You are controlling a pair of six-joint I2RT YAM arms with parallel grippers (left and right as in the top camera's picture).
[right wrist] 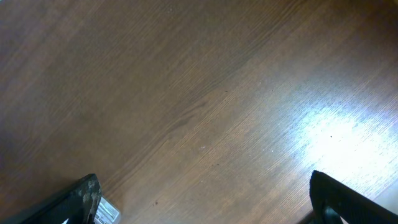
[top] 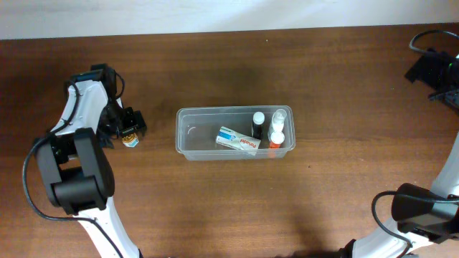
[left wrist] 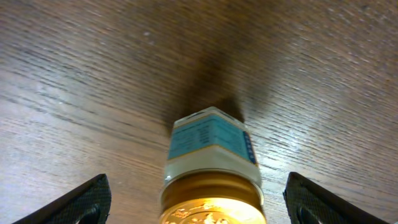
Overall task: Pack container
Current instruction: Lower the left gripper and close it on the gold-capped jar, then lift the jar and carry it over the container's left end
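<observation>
The clear container (top: 188, 133) lies mid-table. It holds a white toothpaste tube (top: 237, 140), a white-capped dark bottle, a small white bottle and a small white-capped orange-red bottle at its right end. A small jar with a gold lid and a blue-and-white label (top: 130, 140) lies on the table to the container's left. My left gripper (top: 126, 126) is open, and in the left wrist view (left wrist: 199, 204) its fingers stand either side of the jar (left wrist: 211, 146) without touching it. My right gripper (top: 436, 72) is open and empty at the far right; in the right wrist view (right wrist: 208, 202) it hangs over bare wood.
The brown wooden table (top: 344, 186) runs to a white wall along its far edge. The right arm's base (top: 419, 208) stands at the front right, and the left arm's base (top: 75, 179) at the front left.
</observation>
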